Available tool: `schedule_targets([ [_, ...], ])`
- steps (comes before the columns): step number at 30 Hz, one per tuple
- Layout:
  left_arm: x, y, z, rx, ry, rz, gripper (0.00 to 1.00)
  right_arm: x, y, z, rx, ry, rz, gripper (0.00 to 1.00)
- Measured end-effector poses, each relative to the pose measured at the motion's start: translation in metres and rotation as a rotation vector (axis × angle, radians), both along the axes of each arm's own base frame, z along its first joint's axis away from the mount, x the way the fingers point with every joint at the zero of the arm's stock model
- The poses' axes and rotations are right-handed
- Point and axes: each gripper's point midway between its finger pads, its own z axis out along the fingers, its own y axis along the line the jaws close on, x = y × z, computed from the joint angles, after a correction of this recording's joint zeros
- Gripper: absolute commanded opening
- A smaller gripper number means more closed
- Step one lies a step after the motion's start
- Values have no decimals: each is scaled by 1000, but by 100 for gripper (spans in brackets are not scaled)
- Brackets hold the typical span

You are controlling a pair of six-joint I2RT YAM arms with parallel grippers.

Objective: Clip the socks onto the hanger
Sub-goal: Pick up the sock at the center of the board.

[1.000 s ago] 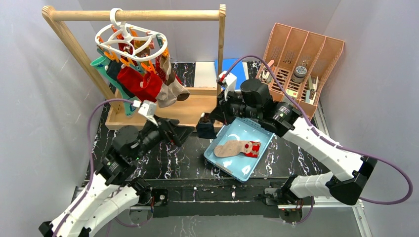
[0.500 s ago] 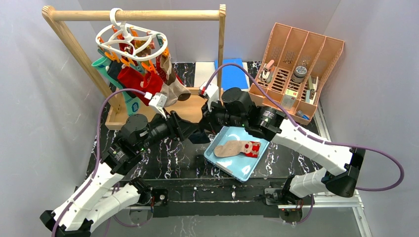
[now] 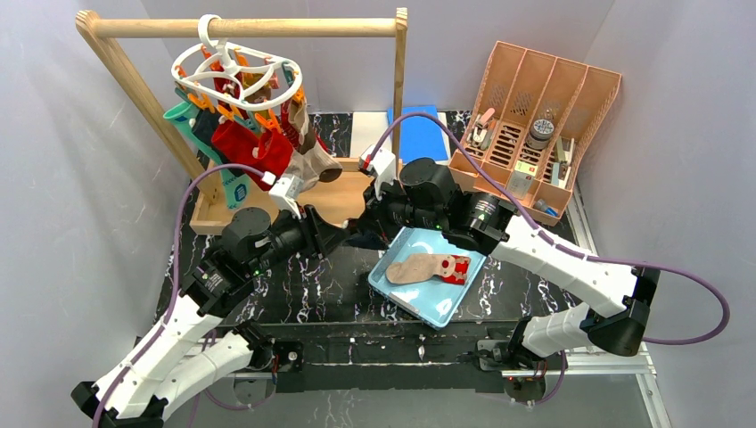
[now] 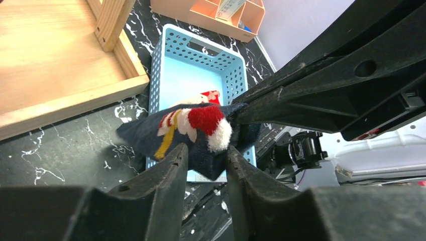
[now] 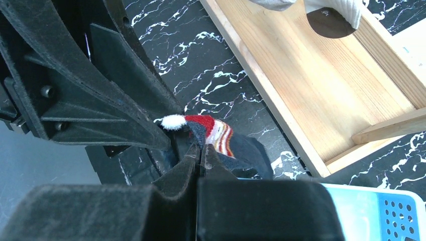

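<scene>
Where the two arms meet above the desk point(image 3: 303, 287) in the top view, the navy sock point(image 3: 358, 239) is between the left tool point(image 3: 346, 234) and the right tool point(image 3: 365, 225), just left of the blue tray point(image 3: 426, 301). The hanger point(image 3: 234, 64) (several socks clipped on) hangs far left from the wooden rail point(image 3: 267, 28). In the left wrist view, the left tool's fingers are closing on the sock from both sides. In the right wrist view, the right tool is clenched on the sock beside its red patch.
</scene>
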Motion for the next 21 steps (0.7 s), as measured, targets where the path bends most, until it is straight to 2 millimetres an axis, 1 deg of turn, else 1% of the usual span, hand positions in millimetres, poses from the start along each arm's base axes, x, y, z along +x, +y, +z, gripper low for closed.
schedule_targets([
  [2,0,1,-2,11,-1,4,18,0,0,0,0,-1,-2,1],
  [5,1,3,-3,16,-1,11,2,0,0,0,0,-1,-3,1],
  [6,1,4,-3,19,-3,15,0,0,0,0,0,-1,-2,1],
  [10,3,8,-1,26,-13,37,0,2,-1,0,0,-2,-15,1],
  [14,3,16,5,15,-37,73,0,4,0,3,13,1,-30,1],
  [15,3,18,8,10,-45,80,3,4,1,4,22,4,-32,1],
  [16,2,19,9,6,-51,84,9,4,2,6,32,5,-32,1],
  [17,2,21,12,0,-60,90,18,3,3,7,39,8,-31,1],
  [19,1,23,15,-7,-72,97,40,1,5,9,52,21,-27,1],
  [21,0,26,19,-16,-84,103,59,-1,7,11,64,29,-19,1],
])
